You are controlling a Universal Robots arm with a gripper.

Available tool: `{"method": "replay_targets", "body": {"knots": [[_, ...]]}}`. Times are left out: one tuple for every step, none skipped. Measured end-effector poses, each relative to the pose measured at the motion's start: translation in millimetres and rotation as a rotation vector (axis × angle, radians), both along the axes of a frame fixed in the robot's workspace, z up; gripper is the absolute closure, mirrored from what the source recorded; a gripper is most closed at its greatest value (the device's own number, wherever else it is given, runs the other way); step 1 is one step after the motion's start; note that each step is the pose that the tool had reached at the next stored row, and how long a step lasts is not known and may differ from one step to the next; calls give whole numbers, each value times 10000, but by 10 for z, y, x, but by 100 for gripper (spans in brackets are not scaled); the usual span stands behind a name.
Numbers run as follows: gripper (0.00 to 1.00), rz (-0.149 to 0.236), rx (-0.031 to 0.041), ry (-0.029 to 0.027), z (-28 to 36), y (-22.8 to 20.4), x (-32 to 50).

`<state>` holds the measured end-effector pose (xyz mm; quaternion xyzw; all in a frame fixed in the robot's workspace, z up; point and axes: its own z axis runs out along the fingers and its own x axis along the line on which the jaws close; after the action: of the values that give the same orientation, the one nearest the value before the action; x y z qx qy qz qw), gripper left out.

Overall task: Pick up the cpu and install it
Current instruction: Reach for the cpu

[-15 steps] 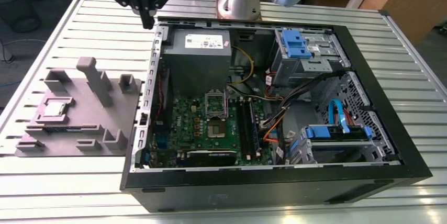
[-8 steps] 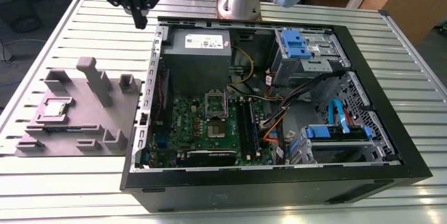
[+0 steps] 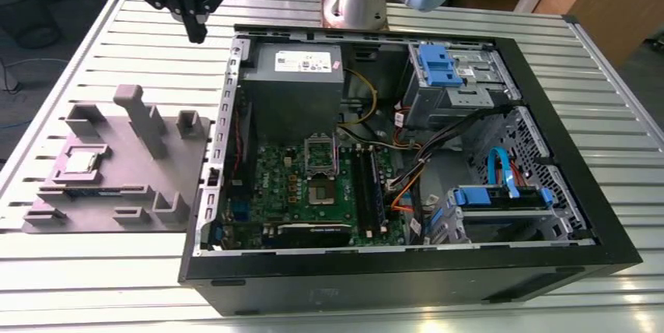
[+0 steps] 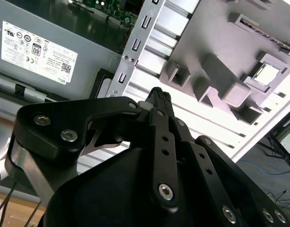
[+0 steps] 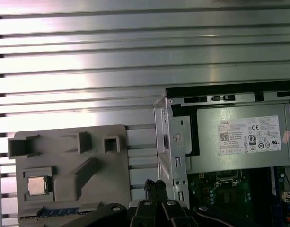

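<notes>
Your pincer (image 3: 195,35) hangs at the exterior view's upper left, tips together and empty. The cpu (image 3: 83,162) lies lower left of it, seated in the grey fixture (image 3: 117,185) on the counter (image 3: 114,45).

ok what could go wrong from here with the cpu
1. The jaws look shut and empty near the case corner; descending like that would press on the cpu rather than grip it.
2. The cpu lies in a recess of the grey fixture among raised blocks, which the jaws might clip.
3. The green board sits deep in the case beside cables, a likely snag.
</notes>
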<state>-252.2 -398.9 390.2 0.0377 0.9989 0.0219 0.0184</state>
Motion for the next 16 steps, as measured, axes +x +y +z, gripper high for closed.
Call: {"method": "replay_targets", "body": {"knots": [[89,0,0,0,-1,0,-20],[89,0,0,0,-2,0,-42],[89,1,0,0,-3,0,-63],[89,0,0,-1,-5,0,-84],[89,-1,0,-1,-5,0,-103],[89,-1,0,-1,-6,0,-120],[89,0,0,-1,-6,0,-134],[89,-1,0,-1,-7,0,-146],[89,0,0,-1,-7,0,-156],[89,-1,0,-1,-8,0,-167],[89,-1,0,-1,-9,0,-177],[89,0,0,-1,-9,0,-186],[89,0,0,-1,-10,0,-196],[89,0,0,-1,-10,0,-205],[89,0,0,0,-10,0,-214],[89,0,0,0,-10,0,-222]]}}
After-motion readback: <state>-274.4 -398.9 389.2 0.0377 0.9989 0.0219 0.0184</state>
